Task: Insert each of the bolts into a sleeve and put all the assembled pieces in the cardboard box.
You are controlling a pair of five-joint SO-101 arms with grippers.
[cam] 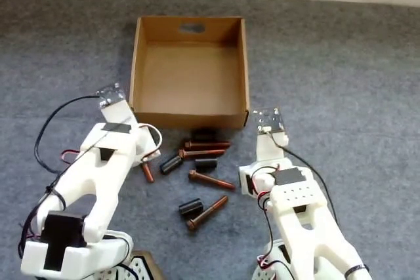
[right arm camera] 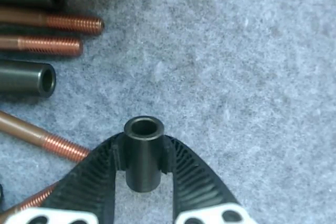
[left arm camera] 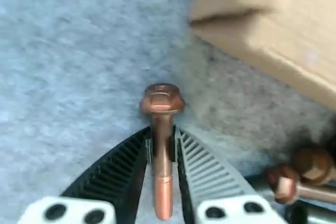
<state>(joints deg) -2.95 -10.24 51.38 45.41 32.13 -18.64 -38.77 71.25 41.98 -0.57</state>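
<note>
Standing over grey carpet (cam: 341,63), left pincer (left arm camera: 163,134) pinches a bolt (left arm camera: 161,103), right pincer (right arm camera: 143,139) a sleeve (right arm camera: 143,158).

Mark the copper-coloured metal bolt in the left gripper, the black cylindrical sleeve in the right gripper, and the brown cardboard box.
Copper-coloured metal bolt (left arm camera: 161,100): left wrist view, flanged head.
Black cylindrical sleeve (right arm camera: 143,161): right wrist view, side wall.
Brown cardboard box (cam: 190,120): high view, near wall.

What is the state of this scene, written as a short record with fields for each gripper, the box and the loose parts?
left gripper: shut on a copper bolt
right gripper: shut on a black sleeve
cardboard box: nothing inside
loose bolts: several on the grey carpet before the box
loose sleeves: lying among those bolts
</note>
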